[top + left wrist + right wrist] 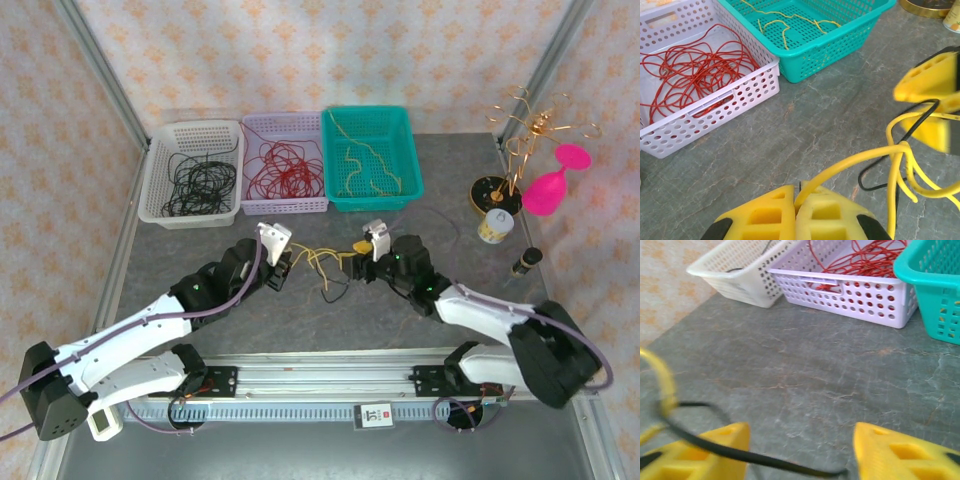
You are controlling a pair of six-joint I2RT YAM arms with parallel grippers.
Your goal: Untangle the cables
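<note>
I judge this job well along. At the far side of the table (pixel 150 260) sit 3 baskets in a row: the white basket (pixel 190 218) on the left holds black cables (pixel 197 180), the lilac basket (pixel 285 206) in the middle holds red cables (pixel 285 170), and the teal basket (pixel 375 202) on the right holds yellow cables (pixel 365 170), each colour apart from the others. What is left is 1 small tangle (pixel 325 265) held up over the bare table nearer than the baskets, between my 2 grippers. It looks like a yellow cable (pixel 860 157) looped through a black cable (pixel 920 112); whether more strands are in it I cannot tell. My left gripper (pixel 796 197) is clenched on the yellow cable, which comes out from between its pressed pads and runs right to the knot. My right gripper (pixel 801 437) has its jaws standing apart, with the black cable crossing the gap between them, not pinched as far as I can see. So the last pair is not yet separated, and neither strand has reached its basket.
</note>
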